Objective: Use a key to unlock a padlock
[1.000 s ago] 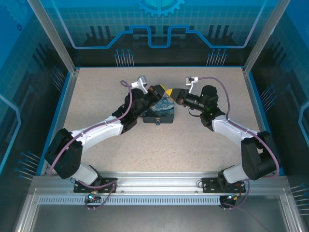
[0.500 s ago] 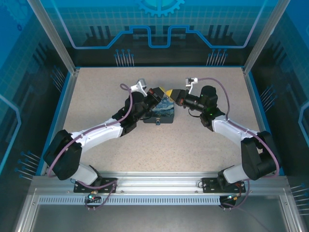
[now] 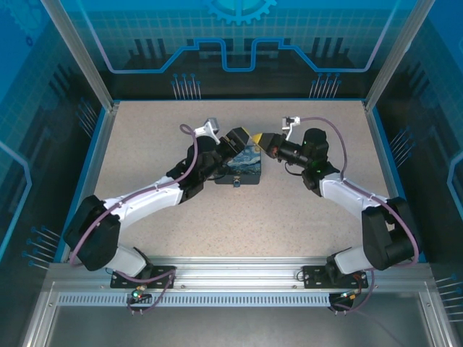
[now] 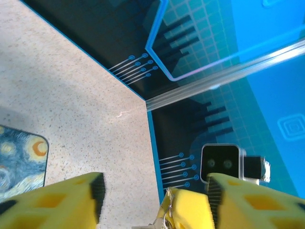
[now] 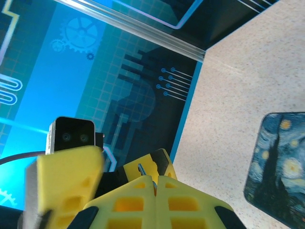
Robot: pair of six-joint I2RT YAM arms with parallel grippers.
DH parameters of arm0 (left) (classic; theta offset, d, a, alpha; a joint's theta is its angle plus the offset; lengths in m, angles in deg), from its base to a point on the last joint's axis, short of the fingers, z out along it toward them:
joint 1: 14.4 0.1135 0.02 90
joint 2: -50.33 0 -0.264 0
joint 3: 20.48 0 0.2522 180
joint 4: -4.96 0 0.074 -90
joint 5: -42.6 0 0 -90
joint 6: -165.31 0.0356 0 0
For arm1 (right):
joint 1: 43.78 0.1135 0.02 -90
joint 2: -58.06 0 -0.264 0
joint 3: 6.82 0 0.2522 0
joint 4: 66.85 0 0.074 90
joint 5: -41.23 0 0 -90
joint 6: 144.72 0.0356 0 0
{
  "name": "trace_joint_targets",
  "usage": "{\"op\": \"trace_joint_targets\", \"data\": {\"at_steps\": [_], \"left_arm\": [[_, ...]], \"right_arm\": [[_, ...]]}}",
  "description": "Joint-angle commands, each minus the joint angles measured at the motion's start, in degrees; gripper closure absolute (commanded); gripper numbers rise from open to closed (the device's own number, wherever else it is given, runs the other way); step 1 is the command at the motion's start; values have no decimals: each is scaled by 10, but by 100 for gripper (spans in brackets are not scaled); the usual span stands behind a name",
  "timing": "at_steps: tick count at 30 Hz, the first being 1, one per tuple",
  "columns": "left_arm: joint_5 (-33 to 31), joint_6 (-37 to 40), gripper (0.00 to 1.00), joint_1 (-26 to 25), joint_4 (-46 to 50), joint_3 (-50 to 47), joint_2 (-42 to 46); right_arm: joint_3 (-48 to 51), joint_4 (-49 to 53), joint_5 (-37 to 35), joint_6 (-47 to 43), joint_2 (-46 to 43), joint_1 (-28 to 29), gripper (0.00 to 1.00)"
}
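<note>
Left gripper (image 4: 155,191): your jaws stand wide apart, holding nothing.
Right gripper (image 5: 155,180): your jaws are pressed together on the key (image 5: 141,169), a sliver poking from the tips.
Box (image 3: 242,166): lid closed, contents hidden, just under both grippers.

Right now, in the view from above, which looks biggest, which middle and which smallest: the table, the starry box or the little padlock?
From largest to smallest:
1. table, by far the biggest
2. box, partly covered by the left arm
3. padlock, just a tiny dark speck at the box's near edge
</note>
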Motion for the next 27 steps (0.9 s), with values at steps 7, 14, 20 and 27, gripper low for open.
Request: {"op": "trace_joint_targets", "data": {"at_steps": [7,14,20,27], "left_arm": [[0,172,1,37,262,23,117],[-1,202,1,34,434,-4,124],[69,248,1,18,270,-142,135],[167,321,1,16,83,-206,44]], "right_arm": [[-2,222,-10,-115,-69,-30,100],[-20,342,-37,-173,-58,-48,100],[-39,338,-28,-166,2,-42,100],[-90,327,-56,-154,80,-5,100]]}}
